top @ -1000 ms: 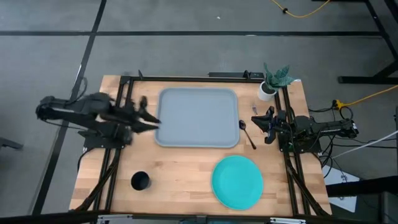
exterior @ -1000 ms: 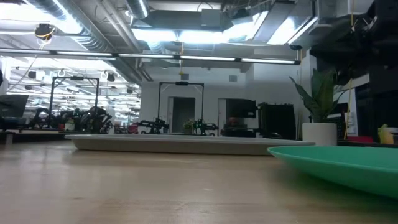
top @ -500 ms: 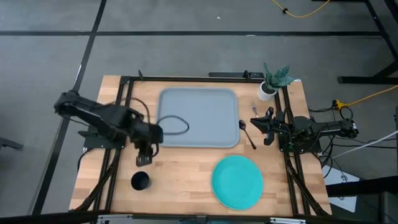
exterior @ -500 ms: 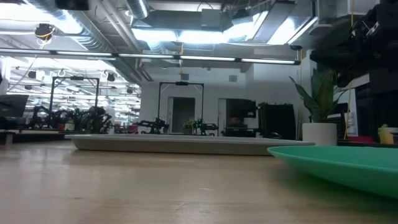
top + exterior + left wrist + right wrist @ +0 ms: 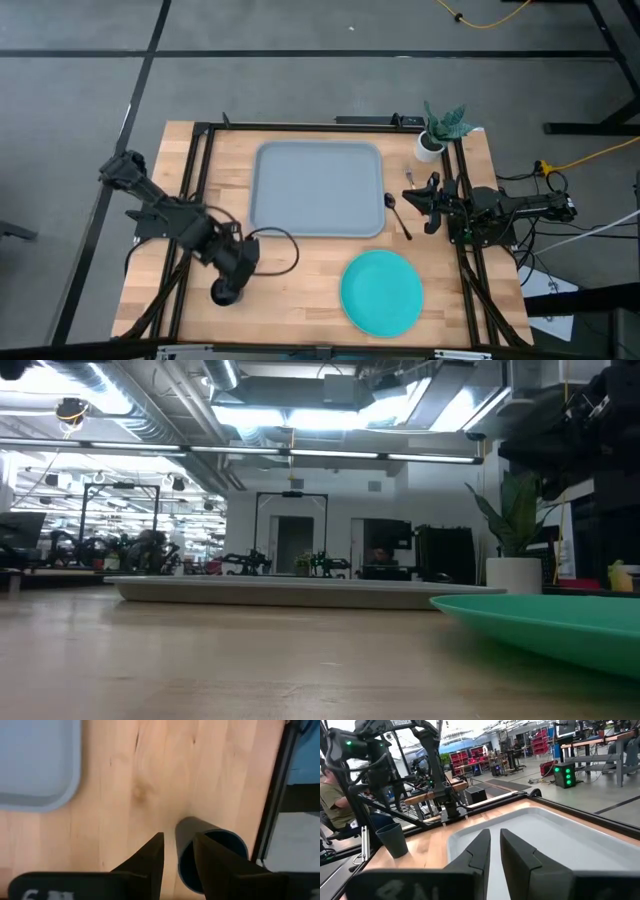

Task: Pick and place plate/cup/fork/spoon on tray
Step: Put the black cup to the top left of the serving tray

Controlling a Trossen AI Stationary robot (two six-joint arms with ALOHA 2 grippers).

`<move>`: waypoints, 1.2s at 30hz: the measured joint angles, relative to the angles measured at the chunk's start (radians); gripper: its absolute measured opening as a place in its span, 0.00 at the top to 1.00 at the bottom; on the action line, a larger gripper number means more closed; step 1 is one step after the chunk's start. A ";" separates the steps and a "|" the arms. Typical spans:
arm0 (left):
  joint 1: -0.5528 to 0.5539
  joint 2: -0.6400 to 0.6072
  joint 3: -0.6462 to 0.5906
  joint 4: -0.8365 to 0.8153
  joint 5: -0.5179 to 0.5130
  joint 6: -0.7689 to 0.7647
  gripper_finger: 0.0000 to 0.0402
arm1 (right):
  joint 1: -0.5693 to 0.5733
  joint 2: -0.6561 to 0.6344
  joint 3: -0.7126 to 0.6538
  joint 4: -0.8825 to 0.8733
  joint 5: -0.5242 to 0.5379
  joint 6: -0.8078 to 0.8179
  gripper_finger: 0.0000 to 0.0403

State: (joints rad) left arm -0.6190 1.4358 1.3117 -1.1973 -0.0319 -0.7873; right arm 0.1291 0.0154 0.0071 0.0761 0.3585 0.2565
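The dark cup (image 5: 224, 292) stands upright on the table near the front left; it also shows in the left wrist view (image 5: 210, 851). My left gripper (image 5: 178, 865) hangs over it, pointing down, open by a narrow gap. One finger (image 5: 150, 862) is outside the cup's wall and the other (image 5: 216, 865) is over its mouth; I cannot tell whether they touch it. The grey-blue tray (image 5: 318, 188) lies at the far middle. The teal plate (image 5: 381, 292) lies flat at the front right. The spoon (image 5: 398, 212) lies right of the tray. The fork lies just beyond the spoon. My right gripper (image 5: 418, 198) waits by the spoon, shut but for a slit.
A white pot with a green plant (image 5: 435, 135) stands at the far right corner. Black frame rails (image 5: 196, 200) run along the table's left and right sides. Bare wood lies between the cup and the plate. A person (image 5: 332, 805) sits beyond the table's left side.
My left gripper has swung from the tray's left edge toward the table's near edge and come down over the cup, turning from level to pointing down. The cup, tray, plate and spoon stay where they were.
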 joint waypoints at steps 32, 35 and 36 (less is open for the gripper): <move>-0.131 0.207 -0.002 -0.022 -0.003 -0.022 0.76 | 0.000 0.000 0.000 0.000 -0.022 0.000 0.88; -0.136 0.211 -0.009 -0.020 -0.004 -0.017 0.76 | 0.000 0.000 0.000 0.000 -0.022 0.000 0.88; -0.136 0.211 -0.015 -0.021 -0.005 -0.017 0.76 | 0.000 0.000 0.000 0.000 -0.022 0.000 0.88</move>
State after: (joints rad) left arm -0.7547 1.6466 1.2968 -1.2180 -0.0368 -0.8047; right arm 0.1291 0.0158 0.0071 0.0759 0.3363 0.2565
